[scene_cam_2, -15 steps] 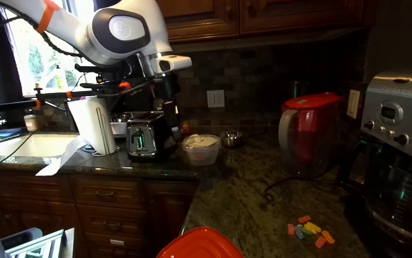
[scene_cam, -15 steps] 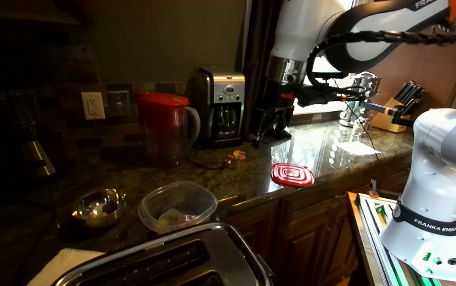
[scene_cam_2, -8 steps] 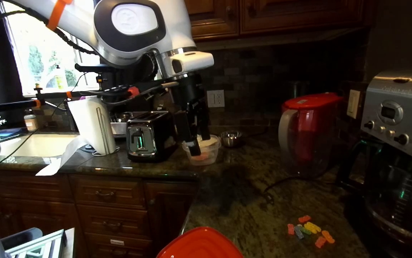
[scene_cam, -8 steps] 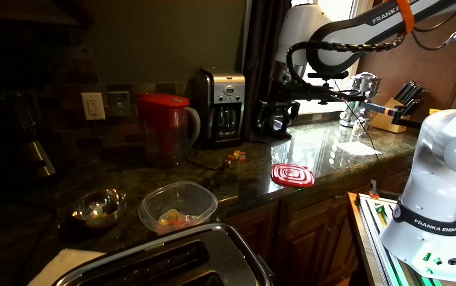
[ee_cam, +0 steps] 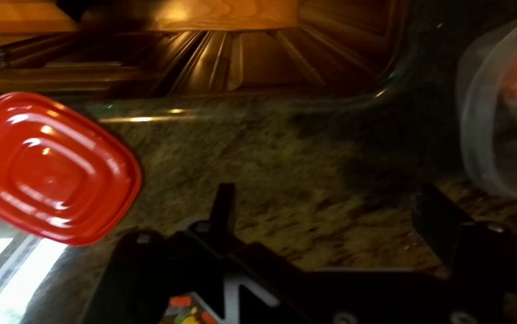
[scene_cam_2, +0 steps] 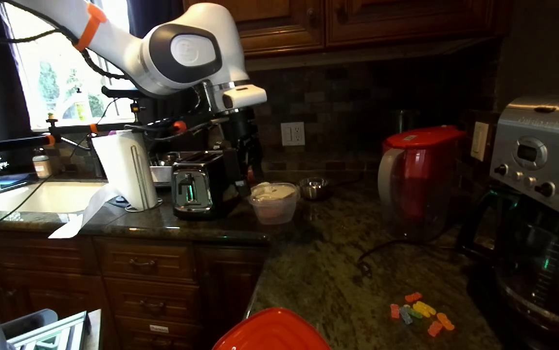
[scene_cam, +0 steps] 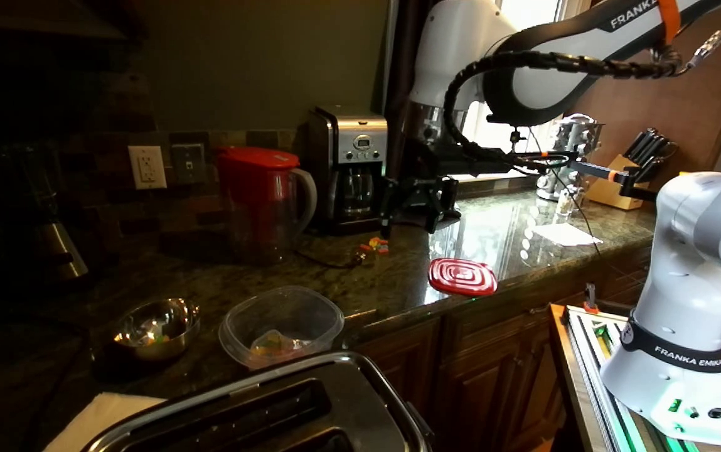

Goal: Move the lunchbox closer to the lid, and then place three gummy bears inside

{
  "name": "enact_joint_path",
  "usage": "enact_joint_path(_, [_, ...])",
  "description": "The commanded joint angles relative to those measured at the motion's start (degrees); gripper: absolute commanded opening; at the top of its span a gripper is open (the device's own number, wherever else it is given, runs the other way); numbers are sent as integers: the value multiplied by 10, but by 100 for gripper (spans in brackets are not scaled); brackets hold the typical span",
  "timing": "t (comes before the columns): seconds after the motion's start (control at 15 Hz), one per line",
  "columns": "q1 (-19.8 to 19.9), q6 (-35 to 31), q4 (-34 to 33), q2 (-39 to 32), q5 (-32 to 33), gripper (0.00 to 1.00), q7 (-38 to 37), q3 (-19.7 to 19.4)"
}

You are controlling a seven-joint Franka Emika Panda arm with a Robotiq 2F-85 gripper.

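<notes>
The clear lunchbox [scene_cam: 241, 351] stands on the counter behind the toaster in an exterior view, with colourful wrapped contents and something whitish inside. It shows at the right edge of the wrist view, its rim [ee_cam: 476, 135] cut off. The red lid [ee_cam: 51, 175] lies flat near the counter's edge, apart from the lunchbox. Loose gummy bears [scene_cam_2: 423, 311] lie in a small pile by the coffee maker; some gummy bears [ee_cam: 191, 315] peek out behind my gripper's linkage. My gripper [ee_cam: 323, 202] hangs above the counter between lid and lunchbox, fingers wide apart, only counter visible between them.
A shiny metal bowl [scene_cam: 165, 351] sits beside the lunchbox. The black toaster [scene_cam_2: 196, 189] is close on its other side. A red pitcher [scene_cam: 260, 194] and the coffee maker [scene_cam: 360, 150] stand along the wall. A cord [scene_cam_2: 391, 245] crosses the counter near the pitcher.
My arm swung first one way, then back; in an exterior view the gripper left its spot in front of the lunchbox. Lunchbox, lid and gummy bears stayed put, and the jaws stayed open.
</notes>
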State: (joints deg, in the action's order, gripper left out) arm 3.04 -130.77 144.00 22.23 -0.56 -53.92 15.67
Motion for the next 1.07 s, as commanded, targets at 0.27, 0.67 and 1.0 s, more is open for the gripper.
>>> enact_joint_path(0.27, [-85, 21, -158, -196, -24, 100, 118, -17])
enact_joint_path(0.67, [-94, 42, -206, -279, -19, 100, 243, -44])
enact_joint_path(1.0, [-117, 11, -221, -301, 24, 100, 216, -56])
